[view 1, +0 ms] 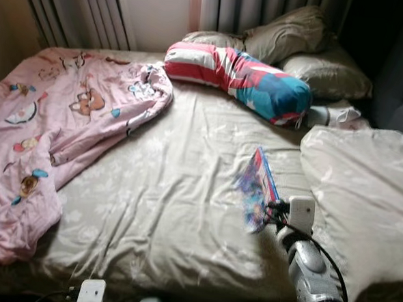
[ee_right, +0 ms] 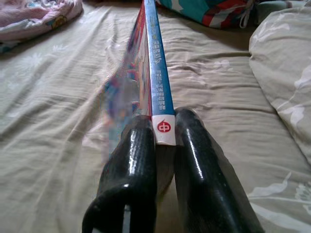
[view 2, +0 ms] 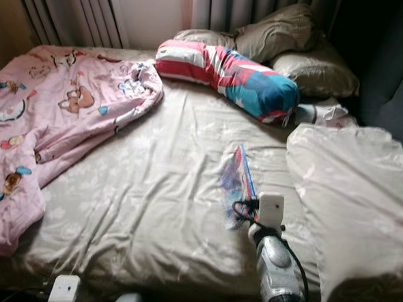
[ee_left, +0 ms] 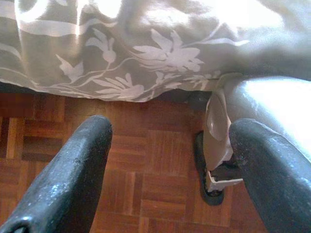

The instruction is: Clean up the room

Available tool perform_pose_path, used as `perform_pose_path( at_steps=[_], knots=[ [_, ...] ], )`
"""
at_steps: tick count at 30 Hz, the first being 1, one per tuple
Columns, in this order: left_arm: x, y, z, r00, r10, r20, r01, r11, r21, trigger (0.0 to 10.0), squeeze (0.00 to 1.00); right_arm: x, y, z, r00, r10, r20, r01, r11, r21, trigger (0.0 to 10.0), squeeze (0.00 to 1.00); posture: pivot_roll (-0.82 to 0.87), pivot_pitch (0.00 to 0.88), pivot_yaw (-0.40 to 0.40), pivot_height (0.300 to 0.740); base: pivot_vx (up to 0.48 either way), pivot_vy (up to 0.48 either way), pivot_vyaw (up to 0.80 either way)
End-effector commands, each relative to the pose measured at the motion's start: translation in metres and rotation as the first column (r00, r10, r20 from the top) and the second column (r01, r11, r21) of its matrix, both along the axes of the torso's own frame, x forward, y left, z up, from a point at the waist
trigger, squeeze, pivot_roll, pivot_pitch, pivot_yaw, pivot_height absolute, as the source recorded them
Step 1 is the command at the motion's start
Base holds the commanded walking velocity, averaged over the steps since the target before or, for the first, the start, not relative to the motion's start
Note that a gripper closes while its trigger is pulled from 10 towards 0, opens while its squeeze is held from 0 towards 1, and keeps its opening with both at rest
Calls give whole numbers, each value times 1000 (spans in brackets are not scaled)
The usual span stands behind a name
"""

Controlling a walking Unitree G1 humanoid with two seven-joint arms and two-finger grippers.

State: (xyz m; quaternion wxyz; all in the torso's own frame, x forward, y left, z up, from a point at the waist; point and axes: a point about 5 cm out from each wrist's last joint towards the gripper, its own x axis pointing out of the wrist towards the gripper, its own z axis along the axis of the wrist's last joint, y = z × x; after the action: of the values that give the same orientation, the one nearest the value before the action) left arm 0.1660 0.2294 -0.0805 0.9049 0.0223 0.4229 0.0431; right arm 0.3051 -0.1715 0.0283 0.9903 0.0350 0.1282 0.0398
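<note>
While its spine sits pinched between the two black fingers of the right end effector point(ee_right: 165, 141), a thin book point(view 1: 257, 189) is held on edge above the bed point(view 1: 163, 210), beside a beige duvet point(view 1: 363, 195). A pink blanket point(view 1: 45, 128) lies well apart. By the floor point(ee_left: 146, 184), the left end effector point(ee_left: 170, 165) hangs spread.
</note>
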Motion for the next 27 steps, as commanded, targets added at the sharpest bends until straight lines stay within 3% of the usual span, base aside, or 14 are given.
perform_pose_path(
  at_steps=[1, 4, 9, 15, 27],
  knots=[
    [-9, 5, -2, 999, -29, -29, 29, 999, 21, 10000, 0, 6, -1, 6, 999, -22, 27, 21, 1000, 20, 10000, 0, -33, 54, 51, 628, 0, 0, 0],
    [-12, 7, -3, 999, -37, -34, 38, 999, 25, 10000, 0, 7, -2, 6, 999, -43, 22, 42, 999, 33, 10000, 0, -25, 80, 67, 628, 0, 0, 0],
    [-22, 16, -4, 995, -83, -61, 86, 995, 55, 10000, 0, 15, -7, 4, 987, -155, -47, 161, 972, 170, 10000, 0, 17, 137, 122, 628, 0, 0, 0],
    [-27, 24, -2, 991, -116, -62, 121, 990, 77, 10000, 0, 16, -1, 3, 986, -153, -62, 163, 965, 204, 10000, 0, 48, 165, 156, 628, 0, 0, 0],
    [-29, 38, 4, 984, -175, -37, 178, 978, 107, 10000, 0, 31, 5, 28, 994, -76, 83, 49, 954, 296, 10000, 0, 75, 182, 182, 628, 0, 0, 0]
  ],
)
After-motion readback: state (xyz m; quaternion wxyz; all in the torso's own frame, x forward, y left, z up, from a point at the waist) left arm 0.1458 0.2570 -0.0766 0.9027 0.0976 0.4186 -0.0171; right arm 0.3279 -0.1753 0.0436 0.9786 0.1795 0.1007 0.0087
